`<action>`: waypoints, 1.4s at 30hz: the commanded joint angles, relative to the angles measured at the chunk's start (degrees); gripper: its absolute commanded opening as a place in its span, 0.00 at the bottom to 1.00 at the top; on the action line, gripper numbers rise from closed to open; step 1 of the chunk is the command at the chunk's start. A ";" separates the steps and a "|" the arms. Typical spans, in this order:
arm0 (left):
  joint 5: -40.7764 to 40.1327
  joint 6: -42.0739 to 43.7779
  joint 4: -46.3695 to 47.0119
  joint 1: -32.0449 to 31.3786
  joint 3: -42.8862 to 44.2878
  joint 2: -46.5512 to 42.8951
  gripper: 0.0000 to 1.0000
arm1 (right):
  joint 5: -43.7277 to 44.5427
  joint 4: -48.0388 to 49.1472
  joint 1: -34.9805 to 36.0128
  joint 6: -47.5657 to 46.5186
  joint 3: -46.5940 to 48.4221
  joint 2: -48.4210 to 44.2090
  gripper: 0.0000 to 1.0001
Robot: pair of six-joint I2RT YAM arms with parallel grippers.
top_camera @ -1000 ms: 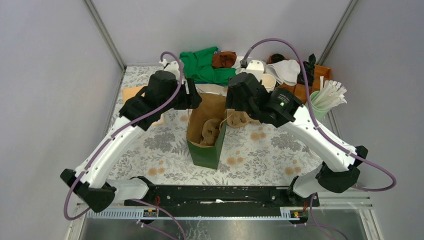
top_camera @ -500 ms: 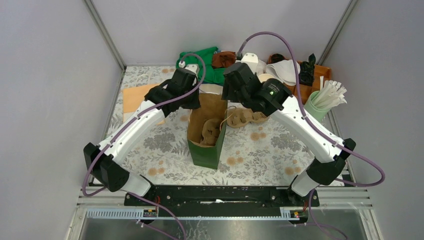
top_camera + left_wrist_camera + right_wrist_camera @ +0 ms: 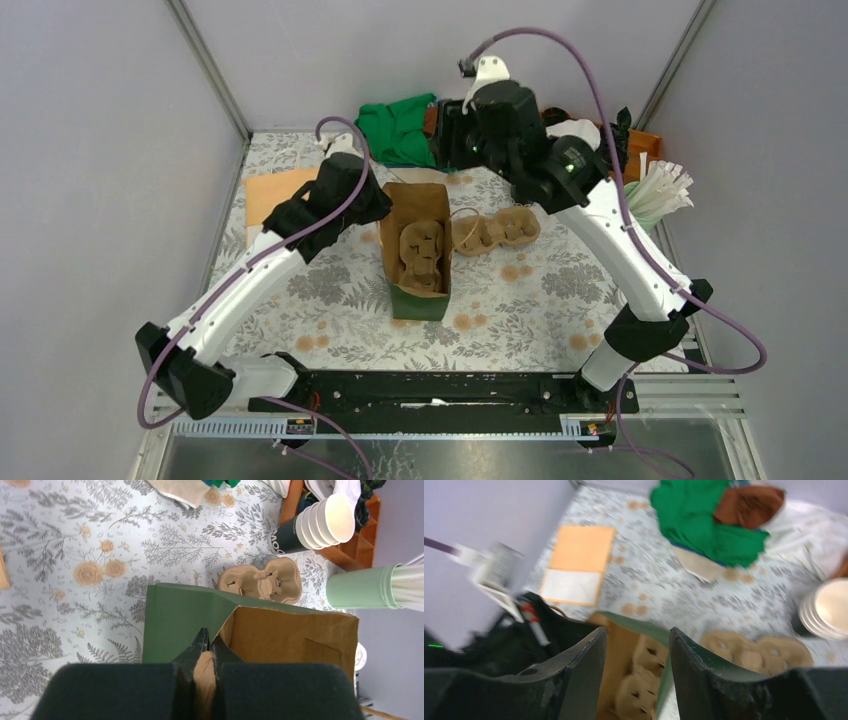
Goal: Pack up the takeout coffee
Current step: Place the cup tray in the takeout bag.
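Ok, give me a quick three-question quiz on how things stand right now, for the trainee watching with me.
1. True or false: the left gripper is shut on the rim of the paper bag.
2. What sits inside the bag? A) a pulp cup carrier B) a green cloth C) a bundle of straws
3. Fill in: the right gripper hovers with its jaws ____ and nothing between them.
Key: 1 true; 2 A; 3 open.
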 commanded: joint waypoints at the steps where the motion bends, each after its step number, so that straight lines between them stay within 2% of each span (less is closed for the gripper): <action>1: -3.71 -9.31 11.07 0.18 -9.28 -7.80 0.00 | -12.12 -6.43 0.42 -3.25 12.63 4.38 0.57; 4: -6.41 -10.80 12.43 0.18 -12.83 -10.51 0.00 | -13.67 -5.74 2.45 -3.30 11.75 4.23 0.54; 7: -7.22 -10.88 8.37 0.39 -9.92 -7.89 0.00 | -13.07 -5.13 5.31 -2.22 10.81 4.62 0.50; 10: -5.13 -12.38 3.62 0.74 -5.92 -4.02 0.00 | -12.64 -7.86 7.57 0.09 12.32 7.66 0.43; 15: -1.86 -16.18 2.60 1.53 -7.35 -3.13 0.00 | -9.09 -13.46 8.42 1.34 15.09 11.89 0.33; 17: -1.05 -16.85 2.45 1.98 -7.94 -3.38 0.00 | -8.38 -14.82 8.42 1.12 13.94 12.06 0.26; 22: 2.71 -18.47 -0.71 3.60 -6.60 -1.40 0.00 | -6.85 -17.05 8.49 2.33 9.95 11.91 0.00; 27: 3.36 -19.81 -1.08 3.68 -7.23 -0.82 0.00 | -2.92 -16.91 9.49 3.09 4.62 11.63 0.00; 33: 3.98 -25.47 -0.80 3.62 -5.77 1.20 0.00 | 4.75 -22.27 12.12 9.30 8.82 16.39 0.00; 42: 2.11 -26.48 -5.50 3.60 -3.22 2.12 0.00 | 0.78 -14.00 12.12 11.22 -8.79 9.49 0.00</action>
